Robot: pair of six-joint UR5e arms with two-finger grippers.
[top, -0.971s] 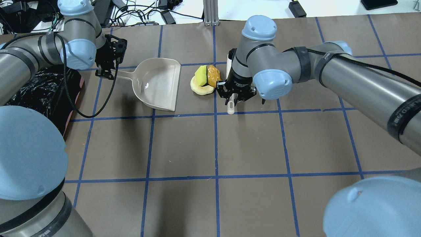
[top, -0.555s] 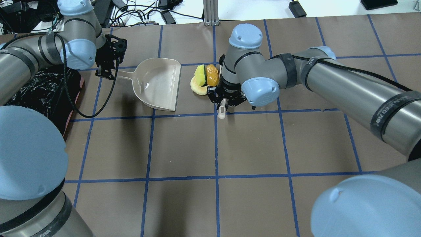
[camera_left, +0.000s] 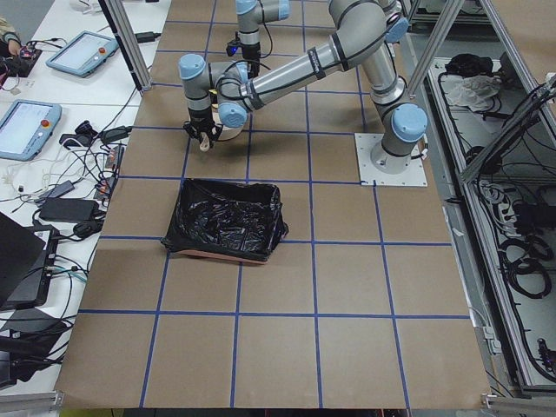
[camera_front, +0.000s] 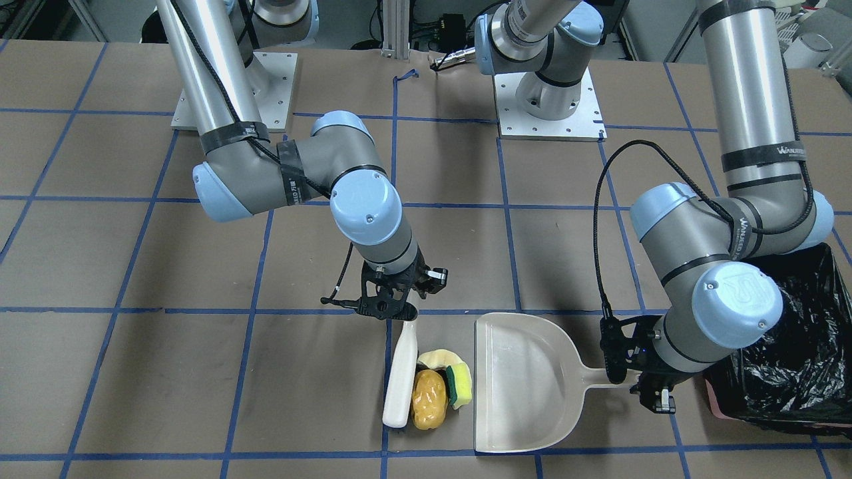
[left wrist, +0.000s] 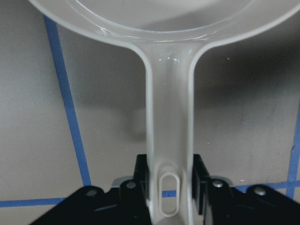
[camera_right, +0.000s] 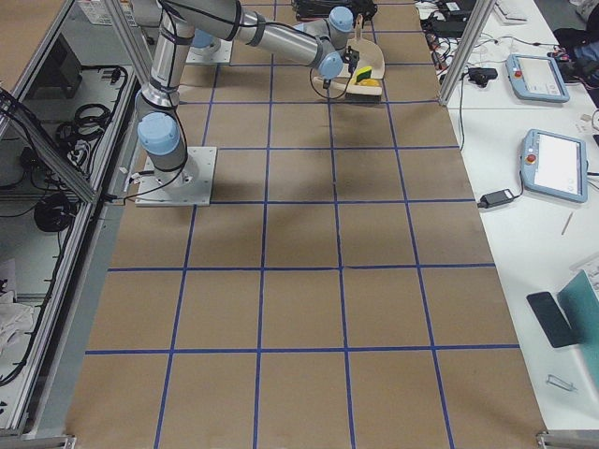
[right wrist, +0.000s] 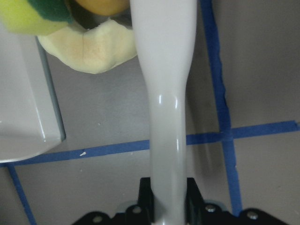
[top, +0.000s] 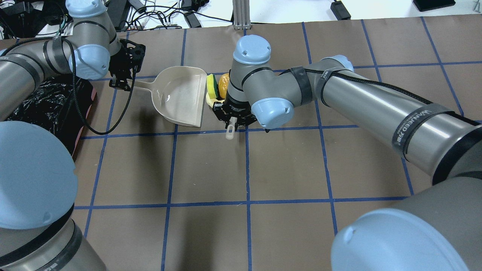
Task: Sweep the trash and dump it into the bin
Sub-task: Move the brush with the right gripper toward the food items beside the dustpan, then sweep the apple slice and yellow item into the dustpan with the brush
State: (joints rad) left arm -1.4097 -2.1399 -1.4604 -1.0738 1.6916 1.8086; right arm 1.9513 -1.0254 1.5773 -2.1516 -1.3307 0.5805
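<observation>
**Pile pushed up to the dustpan's lip**

Within the last second the right gripper [top: 231,121], clamped on the handle of the cream-white brush [camera_front: 401,376], has carried it sideways toward the dustpan [camera_front: 526,382]. The trash has gone with it. A second ago a bare strip of table lay between the pile and the pan's open edge. Now the yellow-and-green sponge [camera_front: 460,386] touches that edge, and the right wrist view suggests a corner may already overhang it. The bumpy orange potato-like lump [camera_front: 428,399] sits pressed between sponge and brush. The pale peel [camera_front: 439,359] lies just beside the lip, not yet on the pan.

The dustpan itself has not shifted: the left gripper [left wrist: 169,182] stays closed on its handle, with the open edge facing the pile. The bin [camera_front: 795,362], lined with a black bag, stands close by the left arm on the robot's left.

I judge the sweep nearly done. One more short push should carry all three pieces onto the pan, though the round lump could roll out past the brush's end. Lifting the pan and tipping it into the bin are still to do
</observation>
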